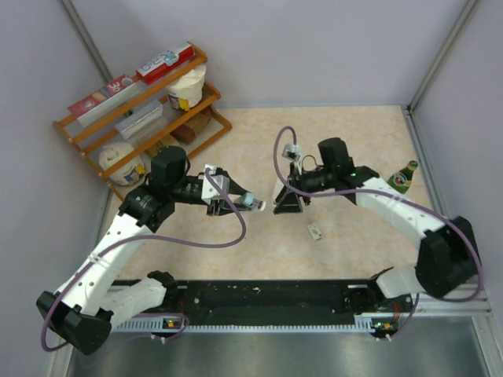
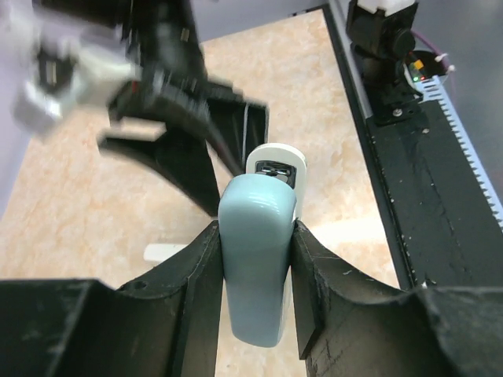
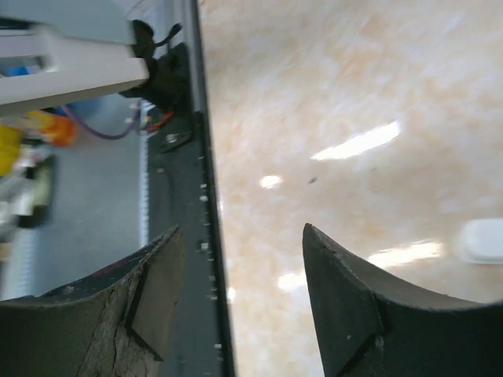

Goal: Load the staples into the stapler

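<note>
My left gripper is shut on a light-blue and white stapler and holds it above the table's middle. In the left wrist view the stapler sits pinched between both fingers, its white end pointing away. My right gripper is open and empty, just right of the stapler's tip; it shows blurred in the left wrist view. Its jaws stand wide apart over bare table in the right wrist view. The staples, a tiny whitish packet with a dark mark, lie on the table below and right of the right gripper.
A wooden rack with boxes and food items stands at the back left. A green bottle lies at the right, near the wall. The black base rail runs along the near edge. A blurred white piece shows at the right edge of the right wrist view.
</note>
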### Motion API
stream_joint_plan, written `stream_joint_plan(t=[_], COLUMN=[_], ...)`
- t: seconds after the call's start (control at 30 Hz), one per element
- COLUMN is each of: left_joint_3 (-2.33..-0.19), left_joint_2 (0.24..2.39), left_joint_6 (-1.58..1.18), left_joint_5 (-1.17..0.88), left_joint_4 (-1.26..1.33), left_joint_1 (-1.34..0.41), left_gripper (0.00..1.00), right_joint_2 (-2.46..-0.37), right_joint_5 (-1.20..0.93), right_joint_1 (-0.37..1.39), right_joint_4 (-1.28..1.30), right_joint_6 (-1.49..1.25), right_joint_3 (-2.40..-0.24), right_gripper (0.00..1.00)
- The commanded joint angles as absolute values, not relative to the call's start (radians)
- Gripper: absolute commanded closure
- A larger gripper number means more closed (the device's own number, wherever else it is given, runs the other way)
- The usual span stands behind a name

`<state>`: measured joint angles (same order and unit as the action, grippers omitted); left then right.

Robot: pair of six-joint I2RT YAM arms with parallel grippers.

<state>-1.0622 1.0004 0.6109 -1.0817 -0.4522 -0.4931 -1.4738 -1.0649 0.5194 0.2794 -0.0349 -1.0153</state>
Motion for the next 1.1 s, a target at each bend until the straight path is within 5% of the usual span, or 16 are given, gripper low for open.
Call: stream_joint_plan(t=[0.0, 0.27, 1.07], left_joint_3=[-1.059, -1.043, -1.012], left_joint_2=[0.976, 1.017, 1.114], left_joint_6=[0.632, 0.592, 0.586], left_joint_5=[-1.002, -0.894, -0.853], left_joint_4=[-0.434, -0.399, -0.396], left_joint_1=[-0.489, -0.492, -0.537], left_gripper=[1.00, 1.00, 1.00], right_joint_2=[-1.217, -0.994, -1.224], right_joint_5=[-0.855, -0.801, -0.801], right_joint_1=[0.511, 0.561, 0.706], right_joint_4=[0.322, 0.149, -0.106], right_joint_6=[0.279, 0.351, 0.080], right_joint_3=[-0.993, -0.882, -0.948], right_gripper=[0.37, 0.32, 0.37])
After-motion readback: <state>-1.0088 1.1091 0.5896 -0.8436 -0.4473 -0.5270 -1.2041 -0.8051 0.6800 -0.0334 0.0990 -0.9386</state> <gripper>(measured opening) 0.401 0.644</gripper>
